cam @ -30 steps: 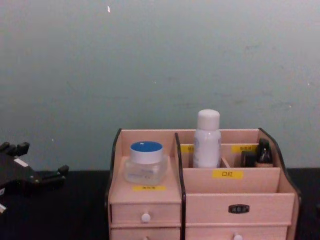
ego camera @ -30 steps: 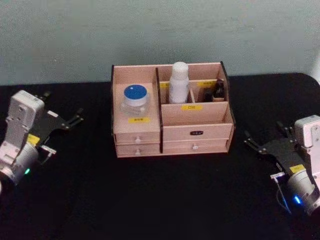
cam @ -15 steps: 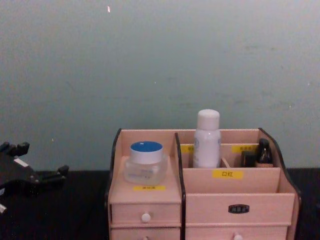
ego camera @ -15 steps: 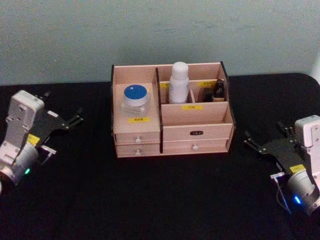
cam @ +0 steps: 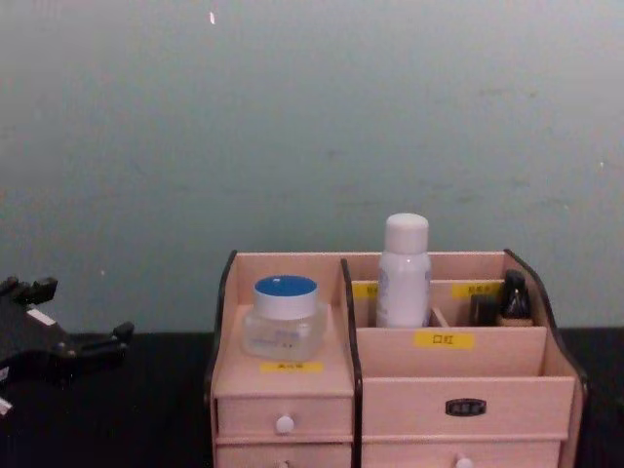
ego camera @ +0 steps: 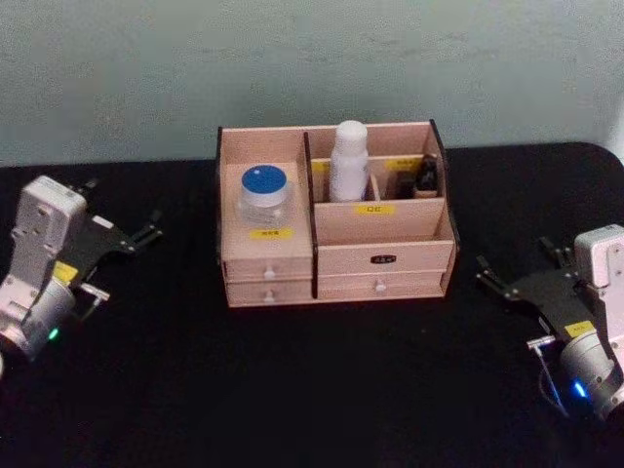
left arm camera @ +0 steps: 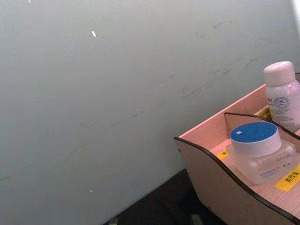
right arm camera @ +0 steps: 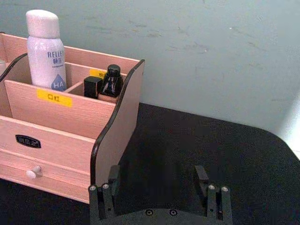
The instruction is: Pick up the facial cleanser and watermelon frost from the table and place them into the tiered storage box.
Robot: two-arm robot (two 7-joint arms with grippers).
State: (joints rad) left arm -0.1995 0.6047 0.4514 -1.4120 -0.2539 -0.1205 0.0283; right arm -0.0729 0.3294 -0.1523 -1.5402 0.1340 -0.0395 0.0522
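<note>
Pink box [ego camera: 385, 255], blue-lidded jar [ego camera: 264, 192], white bottle [ego camera: 348, 162].

Black tabletop [ego camera: 322, 390] before a pale green wall [ego camera: 312, 58]

White wrist housings with yellow stickers; black jaws; small green and blue lights.

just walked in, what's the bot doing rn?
Nothing is being handled. The left gripper and right gripper sit open and empty on either side of the storage box, apart from it. In the box, a blue-lidded jar sits on the left shelf, a white bottle stands in a back compartment, and two small dark items stand in the compartment beside it. The placing looks done.
</note>
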